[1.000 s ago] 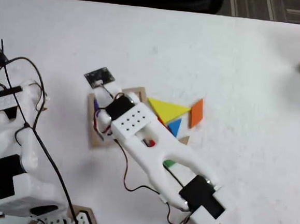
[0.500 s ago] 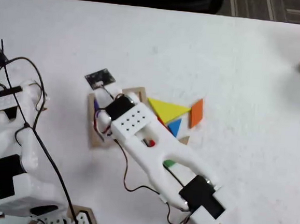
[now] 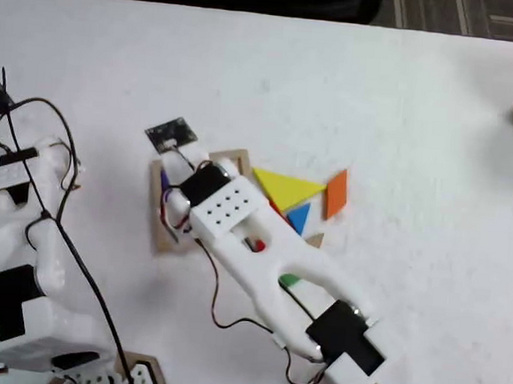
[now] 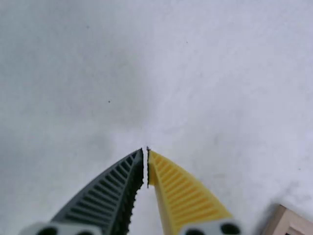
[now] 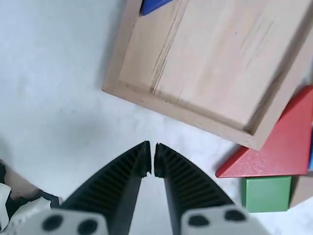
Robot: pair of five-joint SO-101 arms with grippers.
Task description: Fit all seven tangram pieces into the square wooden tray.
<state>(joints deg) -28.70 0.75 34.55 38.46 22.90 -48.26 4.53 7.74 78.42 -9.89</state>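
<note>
1. Across the last second nothing is shifting: the right arm (image 3: 228,212) is staying stretched over the tray (image 3: 159,234), and every piece is lying where it was (a pause, so the task is not advancing).
2. The right gripper (image 5: 152,159) is hovering over the surface (image 3: 406,97) just outside the tray's wall, its jaws pressing together on nothing.
3. The left gripper (image 4: 145,164) is hanging above bare surface, well apart from the pieces, its jaws likewise meeting with nothing between them.
4. The high view is showing what the wrist views are missing: a yellow triangle (image 3: 288,190), an orange piece (image 3: 335,194) and a blue triangle (image 3: 298,217) lying beside the tray, whose floor the arm is covering.
5. The right wrist view is supplying that floor: it is lying mostly bare, with one blue piece (image 5: 154,5) sitting at its edge, while a red triangle (image 5: 286,147) and a green square (image 5: 266,193) are touching each other just outside one corner.
6. Most of the fitting is probably remaining.
</note>
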